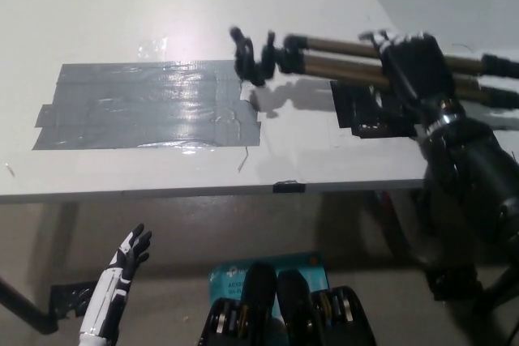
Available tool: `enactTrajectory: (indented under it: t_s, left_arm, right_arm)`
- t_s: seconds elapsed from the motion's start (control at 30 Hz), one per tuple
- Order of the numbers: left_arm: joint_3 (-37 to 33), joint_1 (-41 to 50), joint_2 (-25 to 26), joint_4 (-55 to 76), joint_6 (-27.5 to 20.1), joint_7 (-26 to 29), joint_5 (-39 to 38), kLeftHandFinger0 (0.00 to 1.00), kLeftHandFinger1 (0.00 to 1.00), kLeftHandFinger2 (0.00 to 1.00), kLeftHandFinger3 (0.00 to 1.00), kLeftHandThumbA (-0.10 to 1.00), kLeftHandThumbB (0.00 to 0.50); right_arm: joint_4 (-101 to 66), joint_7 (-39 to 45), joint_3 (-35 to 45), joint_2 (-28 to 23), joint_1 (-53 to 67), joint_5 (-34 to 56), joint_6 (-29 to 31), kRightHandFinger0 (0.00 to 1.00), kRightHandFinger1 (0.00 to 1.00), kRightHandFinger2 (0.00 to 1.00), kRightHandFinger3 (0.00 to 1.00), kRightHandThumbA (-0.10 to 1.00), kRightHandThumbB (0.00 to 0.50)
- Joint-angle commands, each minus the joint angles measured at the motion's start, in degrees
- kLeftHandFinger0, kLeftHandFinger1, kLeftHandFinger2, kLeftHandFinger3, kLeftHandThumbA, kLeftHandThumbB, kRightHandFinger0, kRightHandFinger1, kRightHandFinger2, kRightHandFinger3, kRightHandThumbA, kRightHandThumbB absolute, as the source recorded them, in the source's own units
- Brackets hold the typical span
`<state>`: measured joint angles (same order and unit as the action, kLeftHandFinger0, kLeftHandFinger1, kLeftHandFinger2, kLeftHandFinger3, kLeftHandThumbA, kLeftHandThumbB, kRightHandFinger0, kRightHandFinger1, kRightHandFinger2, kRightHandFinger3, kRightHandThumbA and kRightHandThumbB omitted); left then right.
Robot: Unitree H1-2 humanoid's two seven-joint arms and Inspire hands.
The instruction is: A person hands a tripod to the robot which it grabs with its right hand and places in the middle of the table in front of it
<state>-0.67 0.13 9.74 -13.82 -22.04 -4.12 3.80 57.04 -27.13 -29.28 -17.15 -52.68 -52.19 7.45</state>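
The folded tripod, with brown legs and a black head, lies level just above the white table. My black right hand is shut on its legs right of centre. The tripod's head hangs at the right edge of the grey tape patch. The leg tips reach the picture's right edge. My white left hand rests open at the lower left, below the table's front edge.
A black square patch lies on the table under the tripod and my right hand. A thin wire lies by the tape's lower right corner. A small black clip sits on the table's front edge.
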Motion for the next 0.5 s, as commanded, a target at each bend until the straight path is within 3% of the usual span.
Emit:
enactTrajectory:
  t_s: [0.0, 0.03, 0.07, 0.1, 0.2, 0.4, 0.43, 0.47]
  left_arm:
    - [0.00, -0.59, 0.85, 1.93, 0.19, -0.26, 0.39, 0.99, 1.00, 1.00, 1.00, 1.00, 0.258]
    - [0.06, -0.39, 0.86, 2.04, 0.22, -0.24, 0.35, 0.99, 1.00, 1.00, 1.00, 1.00, 0.259]
    - [-0.01, 0.34, 0.72, 2.37, 0.06, -0.18, 0.46, 0.99, 1.00, 1.00, 1.00, 1.00, 0.258]
    - [-0.03, 0.15, 0.73, 2.35, 0.25, -0.19, 0.52, 0.99, 1.00, 1.00, 1.00, 1.00, 0.257]
    - [-0.14, -0.30, 0.75, 2.21, 0.22, -0.35, 0.50, 0.98, 1.00, 1.00, 1.00, 1.00, 0.268]
    - [-0.33, 0.44, 0.57, 2.81, -0.19, -0.30, 0.77, 0.98, 1.00, 1.00, 1.00, 1.00, 0.242]
    - [-0.33, 0.47, 0.59, 2.78, -0.27, -0.33, 0.73, 0.97, 1.00, 1.00, 1.00, 1.00, 0.251]
    - [-0.33, 0.58, 0.65, 2.79, -0.31, -0.36, 0.74, 0.97, 1.00, 1.00, 1.00, 1.00, 0.252]
  right_arm:
    - [-0.59, 16.37, 5.79, -0.54, -4.26, 12.16, 1.51, 0.64, 0.88, 1.00, 0.99, 0.45, 0.220]
    - [-0.67, 20.55, 7.16, -0.43, -4.15, 15.01, 1.88, 0.74, 0.93, 1.00, 1.00, 0.48, 0.234]
    - [-1.22, 24.67, 7.68, -0.70, -3.62, 16.63, 1.57, 0.91, 1.00, 1.00, 1.00, 0.54, 0.249]
    - [-0.78, 28.57, 8.27, -1.11, -3.82, 18.19, 1.42, 1.00, 1.00, 1.00, 1.00, 0.66, 0.310]
    - [-1.82, 38.61, 9.07, -2.52, -4.16, 20.65, -2.28, 1.00, 1.00, 1.00, 1.00, 0.80, 0.456]
    - [-11.75, 59.06, 6.95, -6.90, -5.61, 25.01, -9.48, 1.00, 1.00, 1.00, 1.00, 0.74, 0.500]
    - [-12.47, 62.67, 7.31, -7.29, -6.13, 27.23, -10.72, 1.00, 1.00, 1.00, 1.00, 0.65, 0.500]
    - [-13.74, 69.59, 7.58, -8.31, -7.36, 30.98, -12.79, 1.00, 1.00, 1.00, 1.00, 0.65, 0.500]
